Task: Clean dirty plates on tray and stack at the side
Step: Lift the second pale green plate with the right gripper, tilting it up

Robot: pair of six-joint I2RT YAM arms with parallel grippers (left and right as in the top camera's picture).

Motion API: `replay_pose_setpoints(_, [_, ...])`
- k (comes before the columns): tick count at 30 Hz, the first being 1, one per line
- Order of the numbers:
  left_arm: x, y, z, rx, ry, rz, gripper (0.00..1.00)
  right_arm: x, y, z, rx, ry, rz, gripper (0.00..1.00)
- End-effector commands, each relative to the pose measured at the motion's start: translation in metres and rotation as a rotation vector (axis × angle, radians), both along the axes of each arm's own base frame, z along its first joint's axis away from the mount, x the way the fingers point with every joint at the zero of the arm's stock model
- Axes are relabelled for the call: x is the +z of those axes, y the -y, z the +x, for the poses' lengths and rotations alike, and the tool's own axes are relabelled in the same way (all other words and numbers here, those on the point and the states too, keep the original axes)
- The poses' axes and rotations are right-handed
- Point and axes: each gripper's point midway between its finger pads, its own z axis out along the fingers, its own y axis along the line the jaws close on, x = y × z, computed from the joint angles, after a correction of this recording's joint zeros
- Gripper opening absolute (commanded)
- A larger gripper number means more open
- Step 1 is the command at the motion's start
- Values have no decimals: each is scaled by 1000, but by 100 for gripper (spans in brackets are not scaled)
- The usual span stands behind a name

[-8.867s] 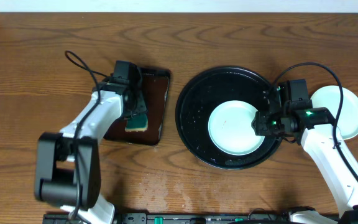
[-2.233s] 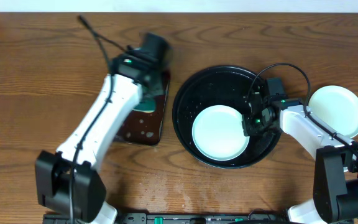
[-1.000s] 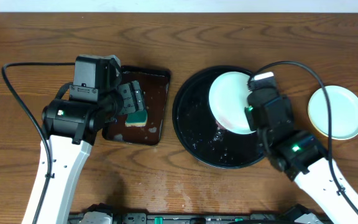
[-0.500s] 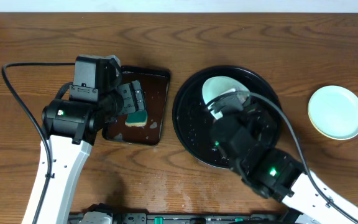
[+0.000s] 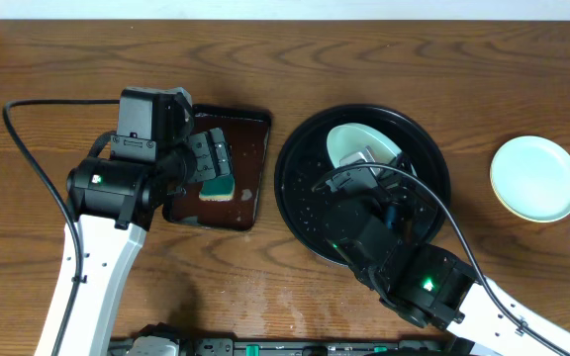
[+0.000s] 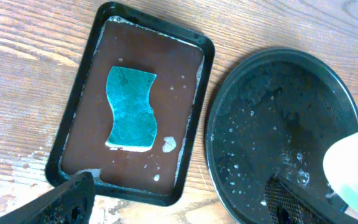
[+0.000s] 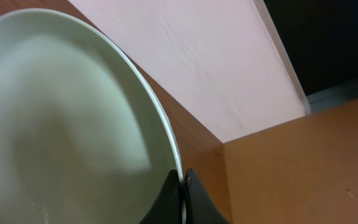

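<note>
The right gripper (image 7: 183,186) pinches a mint plate (image 7: 61,112) by its rim, apparently tilted; the left gripper (image 6: 179,186) gapes wide, sponge (image 6: 131,109) ahead.

The table (image 5: 47,69) is of dark brown wood with a strong wavy grain, and it fills almost the whole overhead view. Near its front edge lie some pale damp spots (image 5: 255,289). A narrow white wall (image 5: 364,8) runs along the top. The light is soft and even. In the right wrist view a pale surface (image 7: 210,56) meets an orange-brown wooden surface (image 7: 303,174), with a black area (image 7: 334,37) in the upper corner.
</note>
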Motion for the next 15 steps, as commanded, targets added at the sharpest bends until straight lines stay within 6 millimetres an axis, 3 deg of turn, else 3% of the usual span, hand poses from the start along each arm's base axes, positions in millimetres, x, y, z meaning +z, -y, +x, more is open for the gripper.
replay_pose_setpoints(1, [6,2,1,-8,11,-11,88,14,3,-2,-19,36,-15,1])
replay_pose_setpoints(15, [6,2,1,-7,11,-11,88,20,6,-2,-49,70,-3,1])
